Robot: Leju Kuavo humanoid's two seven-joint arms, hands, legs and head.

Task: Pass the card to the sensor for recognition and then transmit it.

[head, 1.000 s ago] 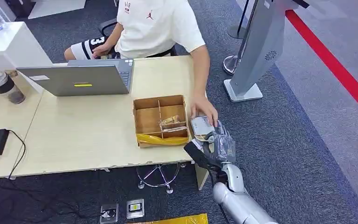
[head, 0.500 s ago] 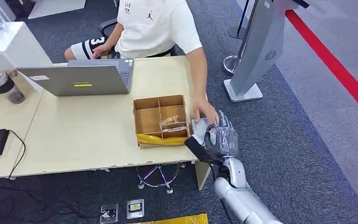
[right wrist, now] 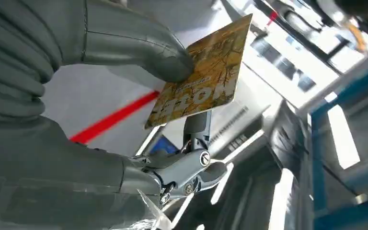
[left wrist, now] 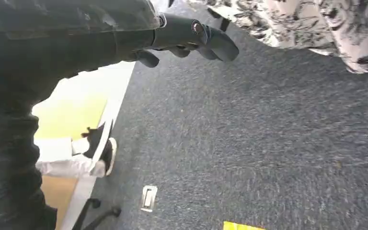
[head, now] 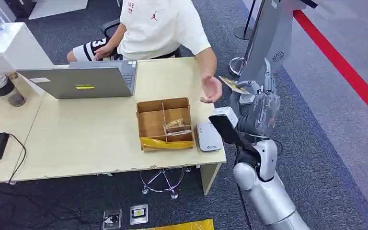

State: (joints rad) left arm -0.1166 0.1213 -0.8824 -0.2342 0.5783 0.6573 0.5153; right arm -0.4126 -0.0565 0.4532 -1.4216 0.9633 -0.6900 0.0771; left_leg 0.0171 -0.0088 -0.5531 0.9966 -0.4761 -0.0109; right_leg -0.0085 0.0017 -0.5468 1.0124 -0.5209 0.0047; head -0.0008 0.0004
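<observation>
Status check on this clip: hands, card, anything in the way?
Right robot hand raised, pinching yellow patterned card. Left robot hand hanging, fingers curled. Person's open hand beside card; white reader on table.

1. Head view — from high on the robot, looking forward and down on the desk (head: 100, 129).
2. Left wrist view — looks down at the carpet (left wrist: 268, 143).
3. Right wrist view — close behind the right hand (right wrist: 76, 96), facing upward; the head view shows this hand too.

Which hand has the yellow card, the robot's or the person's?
The robot's right hand holds the yellow card, pinched under its thumb in the right wrist view. The person's hand is open beside it, holding nothing.
</observation>
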